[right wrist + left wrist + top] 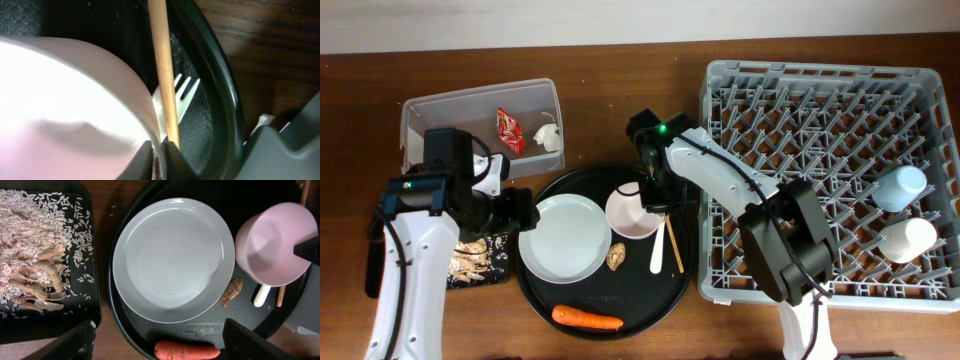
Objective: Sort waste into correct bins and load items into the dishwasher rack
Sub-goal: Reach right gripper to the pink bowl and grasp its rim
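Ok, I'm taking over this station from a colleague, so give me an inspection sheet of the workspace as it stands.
surface: wooden table, round tray in the middle.
job's things: plate, bowl, fork, chopstick, lump and carrot on the round tray; wrapper and tissue in the tub; scraps in the small tray; blue cup and white cup in the rack.
clutter: nothing seen.
hands: left hand open by the plate, holding nothing; right hand partly open at the bowl's rim.
cables: black cable beside the left arm.
surroundings: pale wall at the far edge.
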Controlling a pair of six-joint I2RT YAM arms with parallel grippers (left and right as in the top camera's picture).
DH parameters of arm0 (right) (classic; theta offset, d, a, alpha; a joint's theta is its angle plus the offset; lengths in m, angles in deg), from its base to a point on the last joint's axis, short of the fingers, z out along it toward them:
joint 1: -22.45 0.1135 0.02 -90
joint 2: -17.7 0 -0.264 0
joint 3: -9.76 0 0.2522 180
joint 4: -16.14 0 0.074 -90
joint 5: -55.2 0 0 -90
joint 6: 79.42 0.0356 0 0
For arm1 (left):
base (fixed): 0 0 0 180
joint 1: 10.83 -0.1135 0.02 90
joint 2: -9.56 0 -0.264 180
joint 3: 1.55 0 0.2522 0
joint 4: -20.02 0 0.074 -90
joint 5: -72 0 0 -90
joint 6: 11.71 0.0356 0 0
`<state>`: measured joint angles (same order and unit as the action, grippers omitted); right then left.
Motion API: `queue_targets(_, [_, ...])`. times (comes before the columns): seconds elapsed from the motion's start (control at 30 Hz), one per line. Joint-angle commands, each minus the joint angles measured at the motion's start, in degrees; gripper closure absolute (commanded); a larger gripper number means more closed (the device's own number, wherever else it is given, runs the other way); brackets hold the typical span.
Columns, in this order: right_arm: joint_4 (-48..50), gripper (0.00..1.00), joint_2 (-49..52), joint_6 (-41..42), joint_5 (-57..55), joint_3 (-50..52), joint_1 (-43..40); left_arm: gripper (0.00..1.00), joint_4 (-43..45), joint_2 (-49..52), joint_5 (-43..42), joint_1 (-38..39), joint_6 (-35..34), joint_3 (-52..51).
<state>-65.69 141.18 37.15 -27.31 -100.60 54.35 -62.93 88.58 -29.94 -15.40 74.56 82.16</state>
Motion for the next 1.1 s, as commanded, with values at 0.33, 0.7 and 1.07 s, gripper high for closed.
queue_targets(0.33, [-2.9,0.87,-2.1,-0.2,-0.7,-4.9,-0.4,0.19,0.2,-0.2,-0.2,-0.2,0.1,-0.5])
queue_targets(0.7, [-3.9,0.73,-1.9,-0.2,-0.7,-4.7,-0.4,0.19,0.2,-0.2,-0.2,-0.2,0.1,-0.5])
queue_targets(1.07, [-2.8,0.73,-1.2,-0.1,-0.7,-2.1,-0.4,0.19,0.2,-0.2,-0.2,-0.2,0.1,-0.5])
